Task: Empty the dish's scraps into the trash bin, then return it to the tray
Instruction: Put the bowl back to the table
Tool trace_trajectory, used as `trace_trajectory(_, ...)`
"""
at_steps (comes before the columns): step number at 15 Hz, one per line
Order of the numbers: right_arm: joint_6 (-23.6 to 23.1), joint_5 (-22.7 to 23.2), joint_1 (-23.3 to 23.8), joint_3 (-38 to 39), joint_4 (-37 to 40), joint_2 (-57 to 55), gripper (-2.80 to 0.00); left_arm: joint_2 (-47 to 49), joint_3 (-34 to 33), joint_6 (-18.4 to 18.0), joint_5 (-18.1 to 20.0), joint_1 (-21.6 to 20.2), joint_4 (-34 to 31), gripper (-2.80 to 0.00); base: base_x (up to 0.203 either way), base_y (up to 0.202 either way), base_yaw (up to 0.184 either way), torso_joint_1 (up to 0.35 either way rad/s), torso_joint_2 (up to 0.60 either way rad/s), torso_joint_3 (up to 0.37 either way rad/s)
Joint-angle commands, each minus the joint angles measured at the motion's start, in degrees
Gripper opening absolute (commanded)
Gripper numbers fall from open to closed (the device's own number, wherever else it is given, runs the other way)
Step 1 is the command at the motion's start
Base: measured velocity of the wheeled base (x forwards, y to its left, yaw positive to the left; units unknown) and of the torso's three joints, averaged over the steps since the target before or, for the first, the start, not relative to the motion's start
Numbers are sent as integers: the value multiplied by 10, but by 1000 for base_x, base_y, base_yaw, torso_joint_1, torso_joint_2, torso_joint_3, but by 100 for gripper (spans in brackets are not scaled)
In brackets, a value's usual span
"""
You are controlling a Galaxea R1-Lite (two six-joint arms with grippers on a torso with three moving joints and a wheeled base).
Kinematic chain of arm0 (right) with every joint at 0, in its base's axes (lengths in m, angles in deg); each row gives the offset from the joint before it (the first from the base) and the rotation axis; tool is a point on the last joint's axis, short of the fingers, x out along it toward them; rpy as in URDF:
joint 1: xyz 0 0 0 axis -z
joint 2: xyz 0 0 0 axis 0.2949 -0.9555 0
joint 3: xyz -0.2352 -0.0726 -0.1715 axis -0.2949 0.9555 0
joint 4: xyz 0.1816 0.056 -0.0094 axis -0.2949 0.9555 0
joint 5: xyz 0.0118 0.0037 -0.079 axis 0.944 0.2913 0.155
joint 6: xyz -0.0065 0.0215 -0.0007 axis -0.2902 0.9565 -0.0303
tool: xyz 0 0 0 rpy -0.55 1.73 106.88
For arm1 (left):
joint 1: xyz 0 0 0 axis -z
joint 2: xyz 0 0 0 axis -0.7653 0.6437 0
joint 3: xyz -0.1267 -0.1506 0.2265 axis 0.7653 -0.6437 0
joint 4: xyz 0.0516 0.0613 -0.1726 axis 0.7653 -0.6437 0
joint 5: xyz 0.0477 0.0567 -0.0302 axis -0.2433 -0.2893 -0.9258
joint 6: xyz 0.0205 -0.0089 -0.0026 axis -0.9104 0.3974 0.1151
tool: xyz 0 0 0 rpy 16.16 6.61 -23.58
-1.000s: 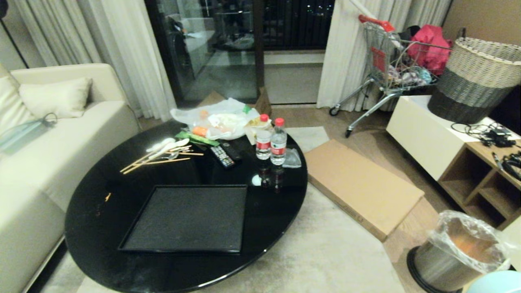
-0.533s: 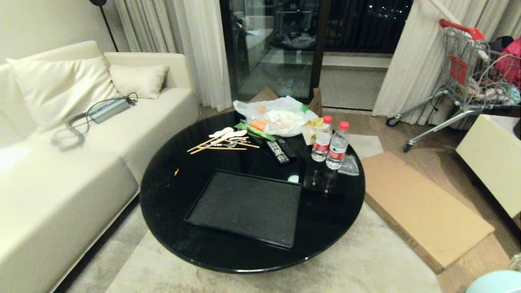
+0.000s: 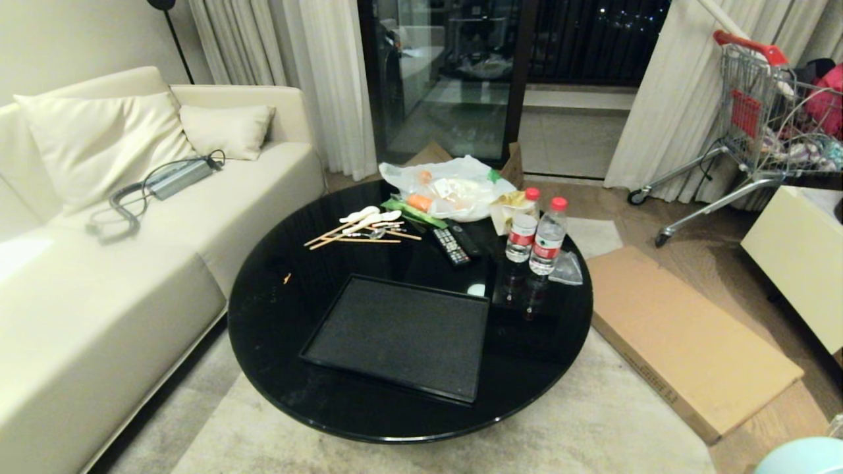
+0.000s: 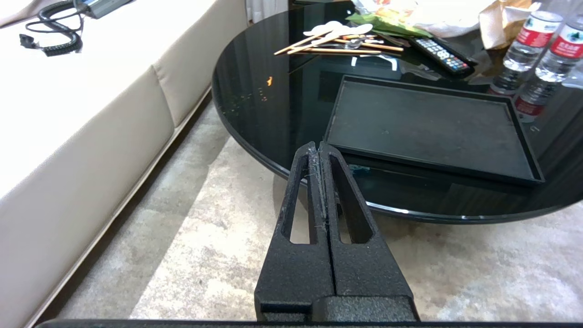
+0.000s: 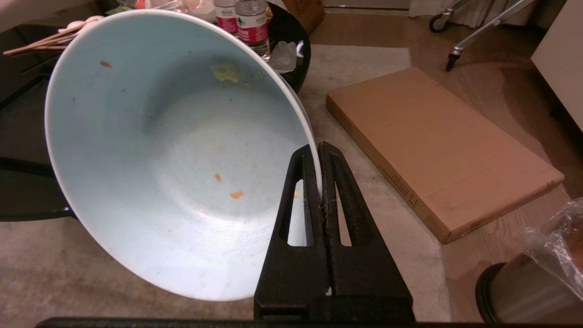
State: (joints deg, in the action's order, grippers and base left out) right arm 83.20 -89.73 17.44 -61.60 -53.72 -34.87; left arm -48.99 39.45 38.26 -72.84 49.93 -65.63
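Dish, pale blue and deep, pinched at the rim by right gripper, both fingers closed tight on the thin wall, one inside and one outside. Held tilted on its side, mouth toward the wrist camera, in the air above the pale carpet, beside the round black table and not over it. Inside, only a few scraps: small orange bits stuck near the bottom and a pale yellow piece higher on the wall. In the head view, only a pale blue edge of it at the lower right corner.

Trash bin, steel with black base ring and clear plastic liner, standing on the floor at the robot's right, near the dish but apart from it. Flat cardboard box lying on the floor just beside the table.

Tray, black and rectangular, flat on the near part of the table, well apart from the dish. Behind the tray: two water bottles with red caps, upright and side by side, a remote control, chopsticks and white spoons lying loose, a plastic bag with food packets. One small orange crumb on the table surface to the left of the tray.

Left gripper clenched, fingers pressed together pad to pad, hanging above the carpet in front of the table edge, near the cream sofa. Shopping cart far at the right, by the curtain.
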Motion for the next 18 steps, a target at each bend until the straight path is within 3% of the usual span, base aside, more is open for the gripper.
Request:
trace_trajectory(1,0,0,0,0,0,0,-280,0,0,0,0,0,0,-280,0,0,0,0,0,0)
trace_trajectory(3,0,0,0,0,0,0,-280,0,0,0,0,0,0,-280,32,0,-1,-5,3,-3)
trace_trajectory(10,0,0,0,0,0,0,-280,0,0,0,0,0,0,-280,175,0,1,8,2,2)
trace_trajectory(18,-17,3,0,1,0,0,-280,0,0,0,0,0,0,-280,0,0,0,0,0,0)
